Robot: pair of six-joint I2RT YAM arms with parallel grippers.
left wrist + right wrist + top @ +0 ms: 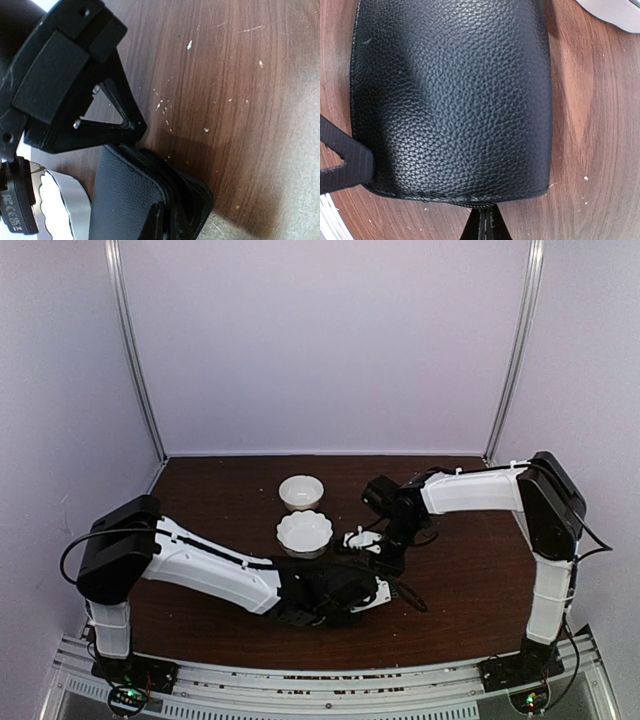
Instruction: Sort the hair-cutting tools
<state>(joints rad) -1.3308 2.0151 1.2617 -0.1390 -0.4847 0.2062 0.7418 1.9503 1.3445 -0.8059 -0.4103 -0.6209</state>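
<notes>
Now the shut right claw (482, 216) sits at the black case (450, 100).

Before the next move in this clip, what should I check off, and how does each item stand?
1. left gripper closed: ok.
2. right gripper closed: ok.
3. Either one actually gripping the black case: cannot tell.
4. zipper opened: not ok, it looks zipped.
5. scissors and stick tools in sight: not ok, none visible.
6. plain bowl and scalloped bowl upright beyond the case: ok.
</notes>
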